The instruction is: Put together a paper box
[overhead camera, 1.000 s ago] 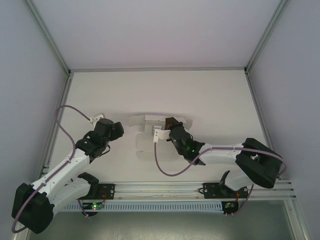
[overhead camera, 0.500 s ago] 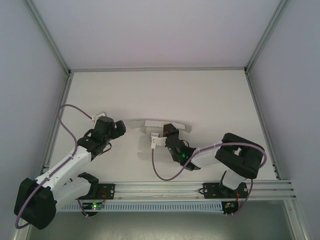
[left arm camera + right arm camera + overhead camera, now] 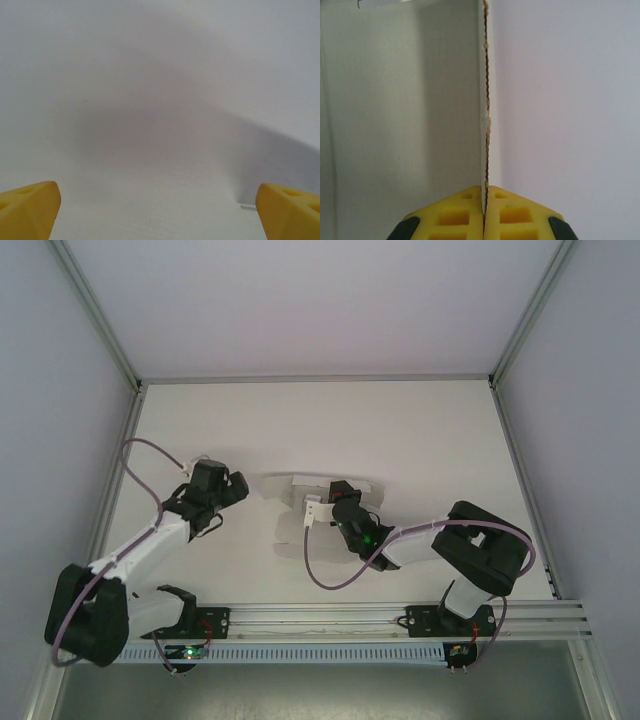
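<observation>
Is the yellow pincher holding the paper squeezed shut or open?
Shut. On the right gripper, both yellow fingers meet, pinching the thin edge of the paper box.

Standing here, quick tally: two robot arms, the left arm point(image 3: 140, 545) and the right arm point(image 3: 420, 543). Two grippers, one each: the left gripper point(image 3: 232, 490) and the right gripper point(image 3: 338, 492). Counting yellow fingers point(image 3: 30, 205), four in total: a pair on the left gripper's wrist view and a pair on the right gripper's. One paper box point(image 3: 300, 483), plain white card. Two purple cables point(image 3: 140, 455), one looping off each arm. One white table point(image 3: 400, 430). One metal rail point(image 3: 330, 615) along the near edge.
</observation>
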Robot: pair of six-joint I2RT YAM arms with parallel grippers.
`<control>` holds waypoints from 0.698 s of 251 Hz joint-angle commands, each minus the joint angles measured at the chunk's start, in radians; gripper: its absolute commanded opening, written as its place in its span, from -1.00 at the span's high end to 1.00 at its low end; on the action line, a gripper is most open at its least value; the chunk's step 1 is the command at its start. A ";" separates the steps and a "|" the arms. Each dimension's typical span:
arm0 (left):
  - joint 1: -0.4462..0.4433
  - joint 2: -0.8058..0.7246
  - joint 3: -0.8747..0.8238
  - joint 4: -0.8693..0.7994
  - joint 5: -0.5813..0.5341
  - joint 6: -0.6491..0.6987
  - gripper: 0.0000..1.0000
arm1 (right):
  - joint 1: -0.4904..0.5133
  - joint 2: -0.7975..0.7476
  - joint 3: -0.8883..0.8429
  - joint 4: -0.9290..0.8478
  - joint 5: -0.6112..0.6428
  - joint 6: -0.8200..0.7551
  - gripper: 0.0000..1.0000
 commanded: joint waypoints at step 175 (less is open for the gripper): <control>0.041 0.294 -0.047 0.637 0.685 0.288 -0.37 | -0.020 0.015 -0.012 -0.101 -0.030 0.077 1.00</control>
